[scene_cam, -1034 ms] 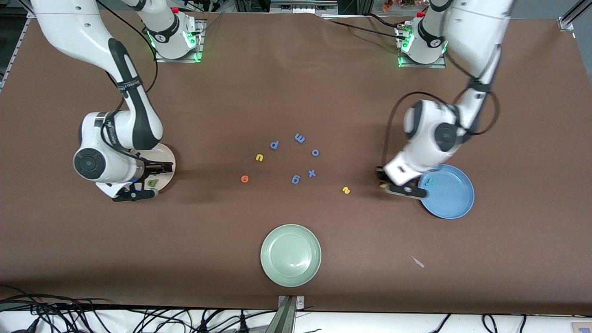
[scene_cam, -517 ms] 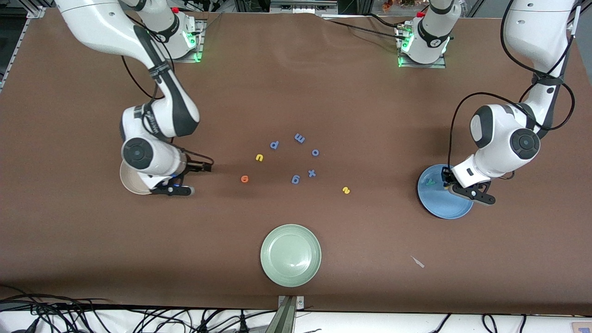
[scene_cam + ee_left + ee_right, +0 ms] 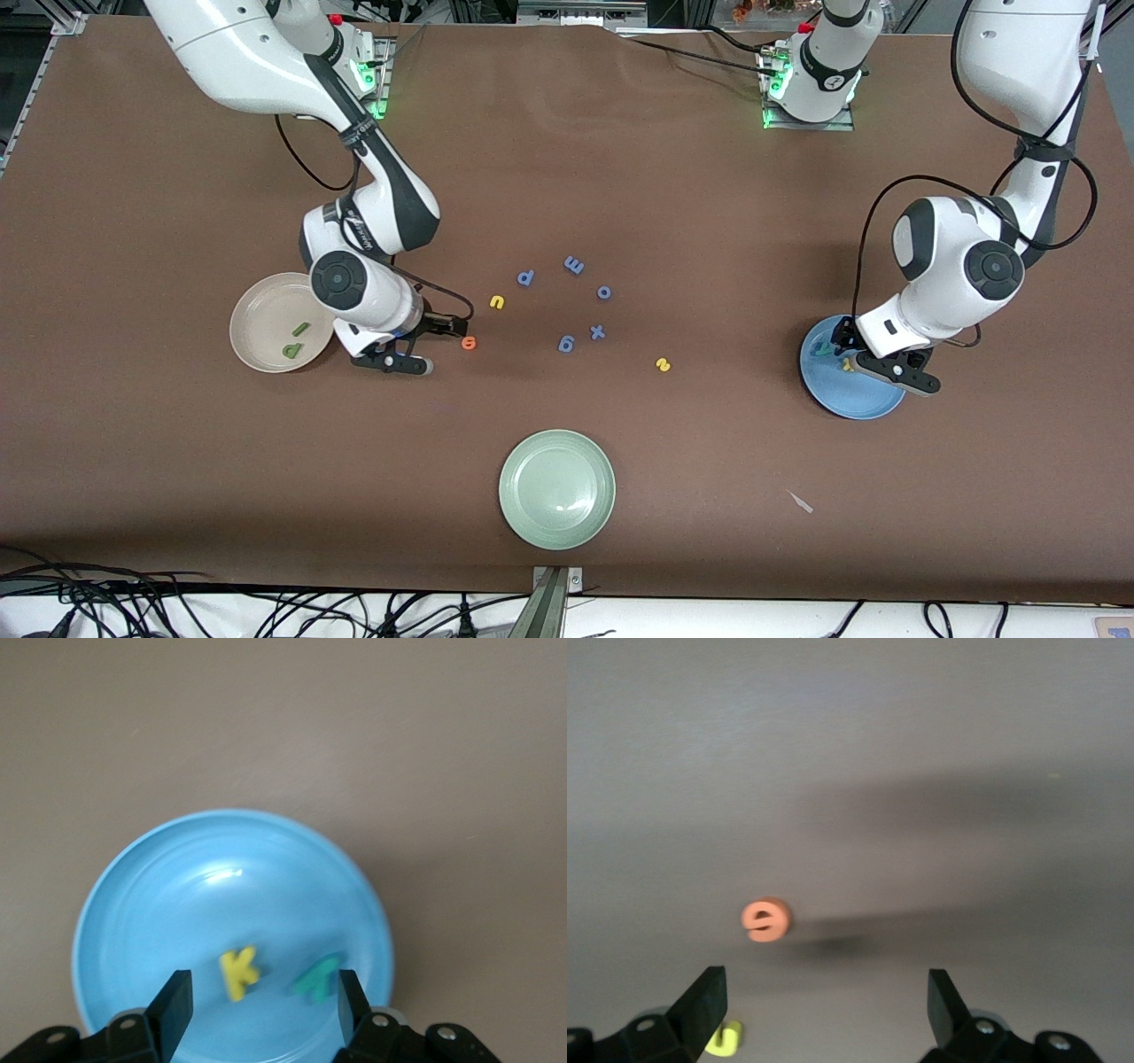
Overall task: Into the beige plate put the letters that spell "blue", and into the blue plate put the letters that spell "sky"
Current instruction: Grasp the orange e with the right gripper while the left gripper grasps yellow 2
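1. Front view showed the right gripper (image 3: pixel 423 347) low over the table between the beige plate (image 3: pixel 257 310) and the orange e (image 3: pixel 469 342), just beside the e and not touching it.
2. Its jaws stood wide with nothing between them; in the right wrist view the e (image 3: pixel 766 920) lay on the table ahead of the spread fingers (image 3: pixel 700 997), with the yellow u (image 3: pixel 723 1038) at the frame's edge.
3. The beige plate held the green l (image 3: pixel 300 330) and the dark green b (image 3: pixel 292 351), apart from each other.
4. The u (image 3: pixel 497 302) lay farther from the camera than the e, beside the blue letters (image 3: pixel 567 301) at mid-table.
5. The left gripper (image 3: pixel 873 359) hung over the blue plate (image 3: pixel 850 403) at the left arm's end of the table.
6. Its jaws were parted and empty; the left wrist view showed the yellow k (image 3: pixel 238 972) and teal y (image 3: pixel 317 978) lying in the plate (image 3: pixel 159 877) between the fingers (image 3: pixel 174 1003), touched by neither.
7. The yellow s (image 3: pixel 663 364) lay on the table between the blue letters and the blue plate.
8. A green plate (image 3: pixel 557 489) sat nearest the camera.
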`<state>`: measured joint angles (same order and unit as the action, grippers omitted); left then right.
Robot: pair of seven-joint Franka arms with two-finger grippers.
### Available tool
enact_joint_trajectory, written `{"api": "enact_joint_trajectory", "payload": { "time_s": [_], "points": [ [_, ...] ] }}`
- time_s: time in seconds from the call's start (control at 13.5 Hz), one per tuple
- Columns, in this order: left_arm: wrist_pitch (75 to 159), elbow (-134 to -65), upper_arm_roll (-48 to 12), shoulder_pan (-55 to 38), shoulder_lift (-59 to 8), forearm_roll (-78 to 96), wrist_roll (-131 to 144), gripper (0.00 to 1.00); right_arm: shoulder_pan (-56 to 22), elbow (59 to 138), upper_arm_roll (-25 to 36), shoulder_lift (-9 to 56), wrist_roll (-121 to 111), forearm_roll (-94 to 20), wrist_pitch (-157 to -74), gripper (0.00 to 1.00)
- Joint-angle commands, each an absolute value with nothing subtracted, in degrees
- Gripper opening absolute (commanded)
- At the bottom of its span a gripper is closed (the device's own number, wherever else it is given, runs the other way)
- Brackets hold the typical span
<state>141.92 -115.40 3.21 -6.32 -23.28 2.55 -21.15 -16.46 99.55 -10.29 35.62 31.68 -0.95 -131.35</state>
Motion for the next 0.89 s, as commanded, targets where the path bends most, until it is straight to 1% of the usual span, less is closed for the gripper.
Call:
{"api": "enact_joint_trajectory", "payload": {
  "time_s": [0.0,0.15,0.3,0.37,0.44,0.59,0.81],
  "points": [
    [142.20,-115.49,3.34,-16.13,-22.58,7.52,-10.43,0.70,-18.27,95.72,-10.37,39.54,32.34,-1.06,-133.23,1.00],
    [142.29,-109.64,3.43,-24.92,-27.57,10.28,-1.02,0.69,-19.60,95.63,-10.37,40.60,32.26,-0.44,-135.08,1.00],
    [142.29,-102.86,4.47,-30.39,-33.72,11.77,8.40,0.70,-20.12,95.54,-10.37,41.48,32.17,-0.27,-136.13,1.00],
    [142.38,-100.66,4.74,-32.06,-35.84,12.21,9.92,0.70,-20.56,95.45,-10.28,41.92,32.08,0.26,-137.19,1.00],
    [143.60,-99.59,4.83,-32.60,-37.16,12.13,9.84,0.70,-20.83,95.45,-10.28,42.53,32.08,1.39,-138.24,1.00],
    [145.63,-99.76,5.36,-32.61,-38.40,12.04,9.05,0.70,-20.83,95.45,-10.28,43.07,32.08,2.98,-138.96,0.98],
    [146.85,-98.62,6.41,-32.69,-40.51,12.04,8.79,0.69,-20.74,95.45,-10.11,43.15,31.47,3.43,-138.96,0.87]
  ]
}}
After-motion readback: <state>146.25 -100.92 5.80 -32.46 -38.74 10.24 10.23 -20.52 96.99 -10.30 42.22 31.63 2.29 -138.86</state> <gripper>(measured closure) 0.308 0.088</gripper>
